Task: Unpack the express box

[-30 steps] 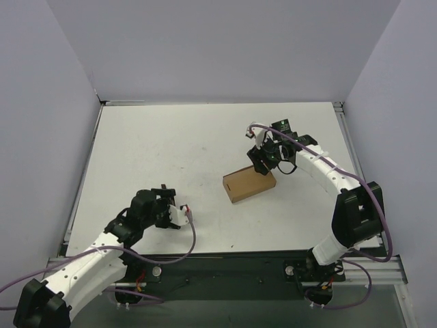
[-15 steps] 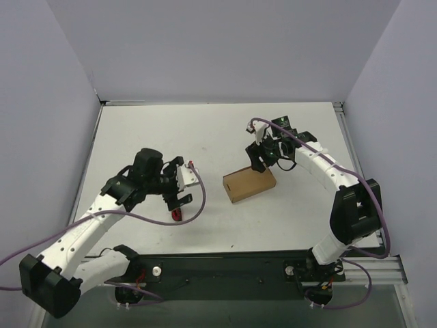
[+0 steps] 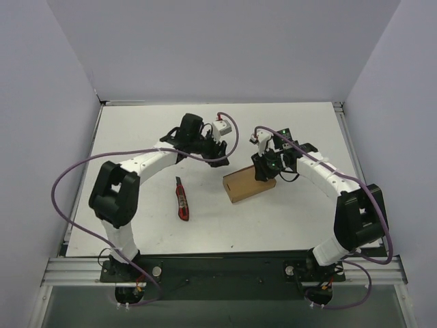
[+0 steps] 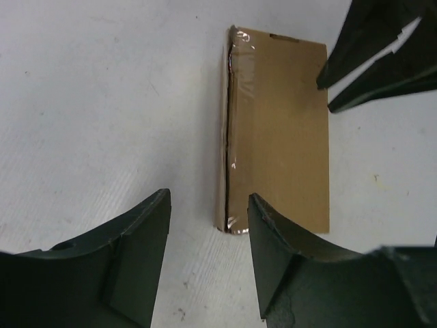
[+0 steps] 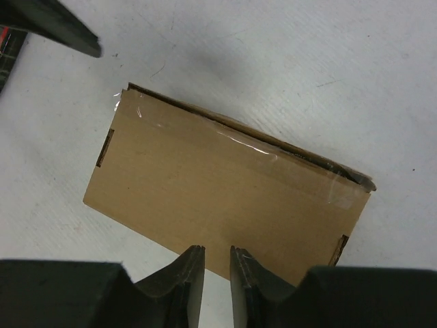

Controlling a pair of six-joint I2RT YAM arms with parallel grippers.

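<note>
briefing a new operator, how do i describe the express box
On the white table, look slightly right of centre. The express box is the flat brown cardboard rectangle with clear tape along one edge; its only loose neighbour, a slim red-and-black utility knife, lies to its left.

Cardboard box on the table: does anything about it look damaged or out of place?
Slightly. The express box lies askew on the table, the clear tape along one long edge is wrinkled, and one taped corner looks crumpled. A red-and-black utility knife lies loose, apart from it.
</note>
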